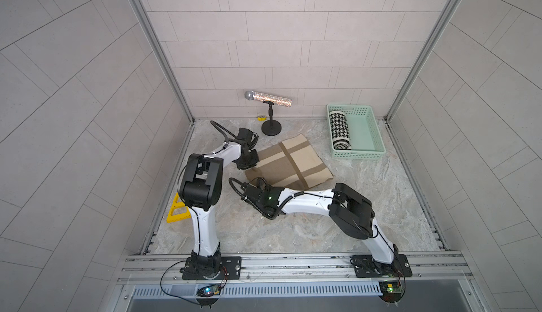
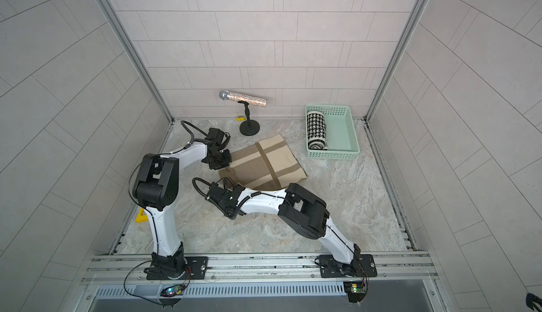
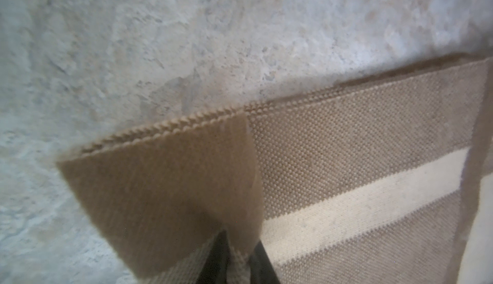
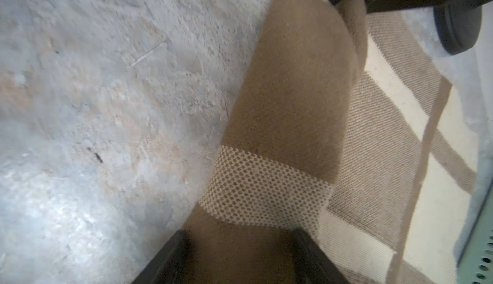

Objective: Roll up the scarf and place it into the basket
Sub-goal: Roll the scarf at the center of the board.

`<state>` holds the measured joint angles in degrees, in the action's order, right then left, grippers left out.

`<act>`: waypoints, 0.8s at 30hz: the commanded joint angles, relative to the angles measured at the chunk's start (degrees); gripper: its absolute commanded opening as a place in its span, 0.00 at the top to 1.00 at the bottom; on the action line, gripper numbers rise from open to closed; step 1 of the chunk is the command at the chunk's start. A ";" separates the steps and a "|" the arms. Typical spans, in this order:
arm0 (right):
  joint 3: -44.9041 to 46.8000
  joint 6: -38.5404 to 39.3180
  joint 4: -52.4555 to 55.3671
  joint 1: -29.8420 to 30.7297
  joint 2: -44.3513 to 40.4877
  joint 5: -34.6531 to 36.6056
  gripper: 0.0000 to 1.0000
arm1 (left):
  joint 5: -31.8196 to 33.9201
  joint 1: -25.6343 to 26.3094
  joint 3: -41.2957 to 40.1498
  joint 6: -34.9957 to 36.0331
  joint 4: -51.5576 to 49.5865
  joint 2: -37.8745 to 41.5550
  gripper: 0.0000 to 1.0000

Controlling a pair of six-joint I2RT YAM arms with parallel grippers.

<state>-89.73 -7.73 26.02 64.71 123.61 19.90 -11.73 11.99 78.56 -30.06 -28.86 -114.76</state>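
Broadly, the marble-look tabletop (image 1: 366, 208) carries a tan-and-cream striped scarf (image 1: 290, 161). It lies mostly flat near the middle, well apart from the mint-green basket (image 1: 359, 154) at the far right corner. The scarf's edge on the left arm's side is turned over into a loose fold. A rolled houndstooth scarf (image 1: 340, 130) lies along the basket's left wall. A glittery microphone (image 1: 271, 98) sits on a stand (image 1: 271, 127) by the back wall. The left gripper (image 3: 238, 242) pinches the fold's far corner between nearly closed fingers. The right gripper (image 4: 240, 234) has its jaws wide, with the fold's near end lying between them.
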 commanded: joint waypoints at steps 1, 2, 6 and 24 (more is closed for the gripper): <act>3.02 -2.62 1.30 -0.47 0.30 -6.31 0.30 | -1.48 0.03 0.10 0.37 -3.39 -0.68 0.69; 3.51 -3.54 1.36 -1.07 0.51 -6.80 0.30 | -1.78 -0.09 0.10 0.29 -3.26 -0.16 0.69; 6.60 -6.16 0.73 -3.58 1.15 -10.17 0.33 | -1.80 -0.61 -0.12 0.30 -3.56 2.13 0.57; 15.81 -20.53 -4.93 -6.83 -5.37 -25.92 0.90 | 1.95 -6.63 -13.23 -4.57 2.42 22.32 0.00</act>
<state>-78.59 -22.68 15.31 58.87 117.95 4.45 -10.63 4.93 69.52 -32.23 -28.58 -95.74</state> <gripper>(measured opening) 0.149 0.997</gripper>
